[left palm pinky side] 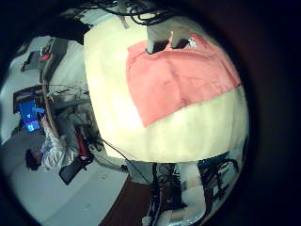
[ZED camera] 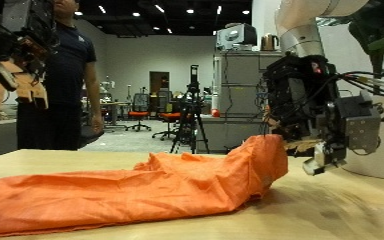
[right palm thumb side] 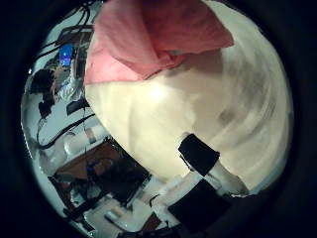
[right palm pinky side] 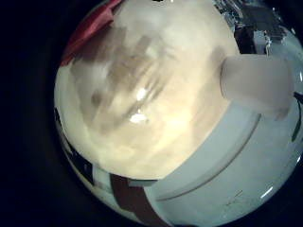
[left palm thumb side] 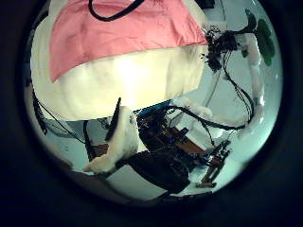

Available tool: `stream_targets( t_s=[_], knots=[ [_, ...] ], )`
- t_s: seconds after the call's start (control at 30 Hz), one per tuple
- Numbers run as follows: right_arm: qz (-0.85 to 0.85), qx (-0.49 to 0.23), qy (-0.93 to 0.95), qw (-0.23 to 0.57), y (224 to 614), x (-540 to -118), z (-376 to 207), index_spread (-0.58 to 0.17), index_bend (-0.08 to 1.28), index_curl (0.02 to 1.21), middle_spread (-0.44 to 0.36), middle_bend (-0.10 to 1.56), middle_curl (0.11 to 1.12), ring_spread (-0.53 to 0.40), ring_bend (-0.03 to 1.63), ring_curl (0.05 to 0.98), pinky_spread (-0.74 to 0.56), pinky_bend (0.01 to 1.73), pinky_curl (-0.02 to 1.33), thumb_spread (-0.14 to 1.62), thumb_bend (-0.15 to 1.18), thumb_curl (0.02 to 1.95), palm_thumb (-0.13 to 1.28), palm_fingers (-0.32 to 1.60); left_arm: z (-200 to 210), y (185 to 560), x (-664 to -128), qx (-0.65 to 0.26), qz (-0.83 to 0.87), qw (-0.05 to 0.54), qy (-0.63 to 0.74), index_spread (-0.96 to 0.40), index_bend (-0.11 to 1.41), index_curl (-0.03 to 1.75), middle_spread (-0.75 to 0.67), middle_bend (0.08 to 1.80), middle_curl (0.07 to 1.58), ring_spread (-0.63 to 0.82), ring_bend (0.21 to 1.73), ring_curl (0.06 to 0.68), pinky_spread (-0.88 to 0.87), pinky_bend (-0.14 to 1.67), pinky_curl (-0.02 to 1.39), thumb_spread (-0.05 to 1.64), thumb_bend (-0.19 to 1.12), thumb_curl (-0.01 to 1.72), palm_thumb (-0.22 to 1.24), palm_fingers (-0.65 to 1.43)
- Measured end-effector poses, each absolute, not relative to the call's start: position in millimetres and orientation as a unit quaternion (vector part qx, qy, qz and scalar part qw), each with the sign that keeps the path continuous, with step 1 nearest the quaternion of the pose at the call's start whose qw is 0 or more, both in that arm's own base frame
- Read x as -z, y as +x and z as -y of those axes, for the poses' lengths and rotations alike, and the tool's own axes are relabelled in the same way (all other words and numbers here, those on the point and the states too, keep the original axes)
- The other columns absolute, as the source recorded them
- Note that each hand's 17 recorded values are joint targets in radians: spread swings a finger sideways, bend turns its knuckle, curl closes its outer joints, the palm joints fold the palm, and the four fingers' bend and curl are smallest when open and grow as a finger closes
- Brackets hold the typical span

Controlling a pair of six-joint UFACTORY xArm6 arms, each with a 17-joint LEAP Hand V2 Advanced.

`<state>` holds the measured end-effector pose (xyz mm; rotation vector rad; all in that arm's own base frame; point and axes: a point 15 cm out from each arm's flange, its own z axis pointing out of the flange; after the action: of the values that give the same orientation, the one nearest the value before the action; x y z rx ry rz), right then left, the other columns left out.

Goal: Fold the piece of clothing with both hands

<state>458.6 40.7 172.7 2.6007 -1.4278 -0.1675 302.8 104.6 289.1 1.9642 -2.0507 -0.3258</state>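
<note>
An orange piece of clothing (ZED camera: 139,190) lies bunched in a long strip on the tan table (ZED camera: 339,215). One end rises in a fold beside my right hand (ZED camera: 312,110). That hand hangs just above the table at this end, fingers relaxed and pointing down, holding nothing. My left hand (ZED camera: 12,60) is raised high above the other end, fingers relaxed and empty. The left little finger side palm view shows the cloth (left palm pinky side: 179,80) from far above, with a hand (left palm pinky side: 169,40) at its far edge. The cloth also shows in the left thumb side (left palm thumb side: 114,33) and right thumb side (right palm thumb side: 149,40) palm views.
A white pot (ZED camera: 379,150) with a plant stands on the table behind my right hand. Bare table (right palm pinky side: 151,95) lies under the right palm. The table edge (left palm pinky side: 188,155) drops to a cluttered floor.
</note>
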Motion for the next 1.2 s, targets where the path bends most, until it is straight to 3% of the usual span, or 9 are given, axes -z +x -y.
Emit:
stream_targets(
  t_s=[0.17, 0.23, 0.33, 0.4, 0.5, 0.57, 0.8, 1.2],
  knots=[
    [0.484, 0.043, 0.871, 0.071, 472.4, -160.4, -45.2, -0.268, 0.17, 0.32, 0.022, 0.25, 0.36, 0.085, 0.39, 0.268, 0.28, 0.23, 0.34, 1.09, -0.02, 0.29, 0.69, 0.24, -104.0, 299.2, -287.3, 0.114, 0.710, 0.142, 0.680, 0.14, 0.14, 0.24, 0.42, 0.18, 0.24, 0.59, 0.41, 0.245, 0.55, 0.37, 0.32, 1.29, -0.01, 0.32, 0.45, -0.06],
    [0.486, 0.035, 0.871, 0.065, 477.9, -158.1, -46.8, -0.263, 0.19, 0.32, -0.049, 0.30, 0.37, 0.024, 0.43, 0.264, 0.21, 0.19, 0.32, 1.08, -0.02, 0.29, 0.69, 0.37, -103.6, 297.8, -285.9, 0.115, 0.710, 0.144, 0.680, 0.14, 0.14, 0.24, 0.42, 0.18, 0.24, 0.59, 0.41, 0.245, 0.55, 0.37, 0.32, 1.28, -0.01, 0.32, 0.45, -0.06],
    [0.486, 0.026, 0.872, 0.049, 485.2, -157.7, -55.9, -0.298, 0.22, 0.34, -0.142, 0.45, 0.41, -0.108, 0.57, 0.287, 0.03, 0.19, 0.29, 1.07, -0.02, 0.30, 0.70, 0.77, -103.9, 295.9, -284.6, 0.116, 0.710, 0.145, 0.679, 0.14, 0.14, 0.24, 0.41, 0.18, 0.24, 0.59, 0.41, 0.244, 0.54, 0.37, 0.32, 1.28, -0.01, 0.31, 0.45, -0.05],
    [0.485, 0.023, 0.873, 0.046, 485.7, -161.0, -57.1, -0.337, 0.27, 0.36, -0.170, 0.55, 0.46, -0.198, 0.70, 0.321, -0.17, 0.27, 0.29, 1.06, -0.01, 0.30, 0.71, 1.20, -104.7, 296.1, -284.7, 0.117, 0.710, 0.144, 0.679, 0.14, 0.14, 0.24, 0.41, 0.18, 0.24, 0.59, 0.41, 0.243, 0.54, 0.37, 0.32, 1.28, -0.01, 0.31, 0.45, -0.05],
    [0.481, 0.024, 0.875, 0.047, 483.2, -164.8, -56.6, -0.355, 0.46, 0.48, -0.180, 0.72, 0.54, -0.253, 0.85, 0.418, -0.36, 0.44, 0.38, 1.06, 0.01, 0.32, 0.77, 1.47, -104.9, 297.0, -285.7, 0.117, 0.710, 0.143, 0.679, 0.14, 0.14, 0.24, 0.41, 0.18, 0.25, 0.59, 0.41, 0.243, 0.54, 0.37, 0.32, 1.28, -0.01, 0.31, 0.46, -0.05],
    [0.480, 0.022, 0.876, 0.045, 482.3, -170.2, -56.1, -0.354, 0.59, 0.54, -0.176, 0.83, 0.59, -0.252, 0.93, 0.463, -0.41, 0.60, 0.44, 1.06, 0.04, 0.34, 0.87, 1.51, -104.5, 297.2, -285.7, 0.118, 0.711, 0.142, 0.678, 0.14, 0.14, 0.24, 0.41, 0.18, 0.25, 0.59, 0.41, 0.242, 0.54, 0.37, 0.32, 1.28, -0.01, 0.31, 0.46, -0.05],
    [0.479, 0.041, 0.875, 0.059, 449.5, -175.8, -36.6, -0.332, 0.88, 0.72, -0.168, 1.10, 0.72, -0.243, 1.19, 0.584, -0.41, 1.00, 0.62, 1.07, 0.10, 0.43, 1.08, 1.28, -105.3, 300.0, -285.5, 0.116, 0.712, 0.139, 0.679, 0.14, 0.14, 0.24, 0.40, 0.18, 0.25, 0.59, 0.41, 0.241, 0.54, 0.37, 0.32, 1.28, -0.01, 0.31, 0.46, -0.05],
    [0.504, 0.065, 0.858, 0.072, 397.6, -214.9, 23.5, -0.297, 1.02, 0.85, -0.158, 1.24, 0.82, -0.229, 1.34, 0.672, -0.34, 1.17, 0.76, 1.10, 0.07, 0.55, 1.13, 1.10, -104.8, 300.0, -288.7, 0.115, 0.713, 0.137, 0.678, 0.14, 0.14, 0.24, 0.39, 0.18, 0.26, 0.59, 0.42, 0.240, 0.54, 0.37, 0.32, 1.28, -0.01, 0.31, 0.46, -0.05]
  ],
)
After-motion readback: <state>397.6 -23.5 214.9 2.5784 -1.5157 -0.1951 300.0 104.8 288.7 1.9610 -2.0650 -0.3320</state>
